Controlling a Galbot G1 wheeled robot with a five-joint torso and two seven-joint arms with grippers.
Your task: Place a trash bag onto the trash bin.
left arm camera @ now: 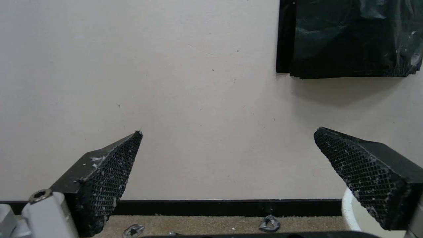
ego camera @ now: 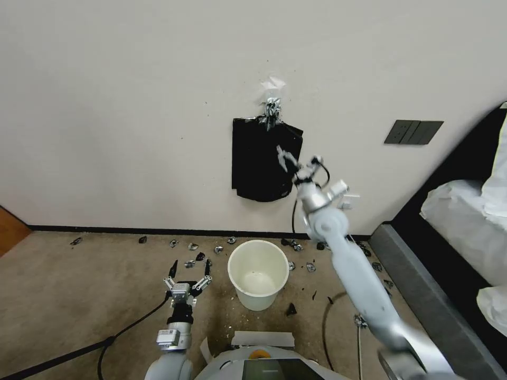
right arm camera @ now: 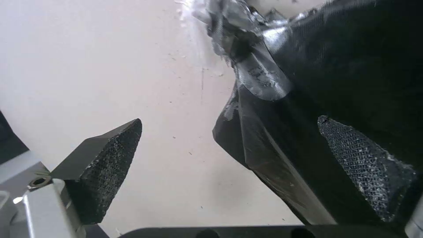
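Note:
The trash bin (ego camera: 258, 272), a cream-white round bucket, stands upright on the carpet by the wall; its rim (left arm camera: 348, 211) shows in the left wrist view. Above it a flat stack of black bags (ego camera: 261, 163) (left arm camera: 348, 36) (right arm camera: 343, 82) hangs from a bunch of crumpled, shiny plastic taped to the wall. The trash bag as a single sheet is hidden in that stack. My right gripper (ego camera: 298, 161) (right arm camera: 229, 119) is open at the stack's right edge, one finger before the black plastic, the other before bare wall. My left gripper (ego camera: 190, 264) (left arm camera: 228, 130) hangs open, low, left of the bin.
Torn black plastic scraps (ego camera: 219, 248) litter the carpet along the baseboard and around the bin. A dark switch panel (ego camera: 413, 132) sits on the wall to the right. A dark frame with white plastic sheeting (ego camera: 459, 211) runs along the right side. Cables (ego camera: 132, 327) trail on the floor.

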